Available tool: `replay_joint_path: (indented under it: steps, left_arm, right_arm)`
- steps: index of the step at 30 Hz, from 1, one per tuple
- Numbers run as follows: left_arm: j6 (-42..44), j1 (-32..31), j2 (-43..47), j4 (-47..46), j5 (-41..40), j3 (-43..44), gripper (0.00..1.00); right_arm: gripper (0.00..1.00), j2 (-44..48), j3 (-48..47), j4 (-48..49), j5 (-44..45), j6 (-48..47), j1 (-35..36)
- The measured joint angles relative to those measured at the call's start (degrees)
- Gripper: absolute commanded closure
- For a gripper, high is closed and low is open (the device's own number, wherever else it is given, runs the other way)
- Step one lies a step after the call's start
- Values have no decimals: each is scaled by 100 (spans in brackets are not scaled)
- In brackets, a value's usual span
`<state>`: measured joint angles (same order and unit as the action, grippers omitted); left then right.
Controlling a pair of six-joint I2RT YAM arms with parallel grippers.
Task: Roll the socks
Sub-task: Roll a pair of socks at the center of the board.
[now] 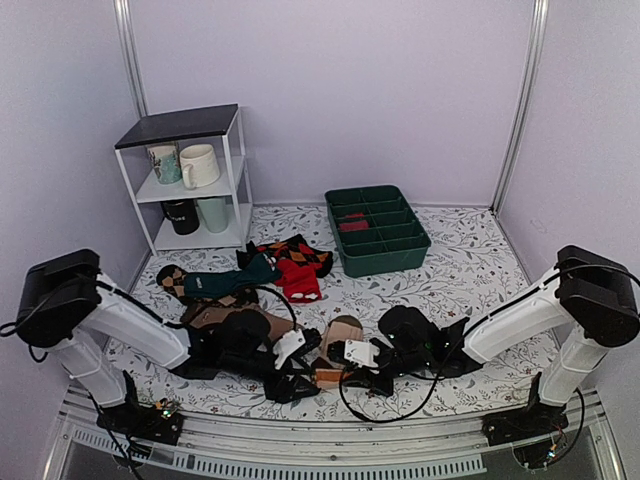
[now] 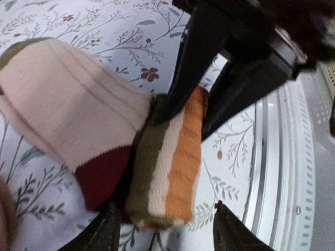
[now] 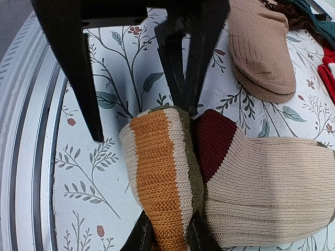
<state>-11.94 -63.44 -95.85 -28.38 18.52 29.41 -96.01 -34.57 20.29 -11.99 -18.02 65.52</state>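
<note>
Your right gripper [image 3: 166, 234] is clamped on the striped foot [image 3: 157, 172] of the socks [image 3: 267, 188], pinching the orange, cream and olive bands into a tight bundle. Your left gripper [image 2: 167, 230] has its jaws apart and straddles that same bundle. One finger touches it beside the maroon heel [image 3: 215, 140], and the other hangs clear.

The socks lie at the near middle of the table [image 3: 89, 198], just beside the metal rail [image 3: 26, 157], and the beige leg is not yet rolled. I judge the roll barely begun, with only the toe end gathered.

Next you likely need to turn the bundle onto the leg with both layers together. The left jaws could close to hold the turn while the right regrips. A plain brown sock [image 3: 259, 52] lies near but apart, so keep it out of the roll.
</note>
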Motion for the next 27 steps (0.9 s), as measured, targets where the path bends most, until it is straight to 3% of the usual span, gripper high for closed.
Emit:
replay_joint_path:
  steps: [2, 8, 19, 27]
  left_arm:
    - [197, -96, 463, 173, -367, -267, 47]
    - [1504, -765, 1582, -378, -1390, -981, 39]
    - [3246, -857, 48, -1838, -2072, -874, 31]
    - [3722, -885, -105, -2448, -2310, -876, 35]
  right_arm:
    - [85, -48, -125, -197, -328, 234, -155]
    - [85, -378, -511, -608, -1497, 994, -649]
    - [86, -813, -1032, -1161, -2437, 1731, -876]
    - [86, -929, -1121, -1239, -2658, 1860, -922]
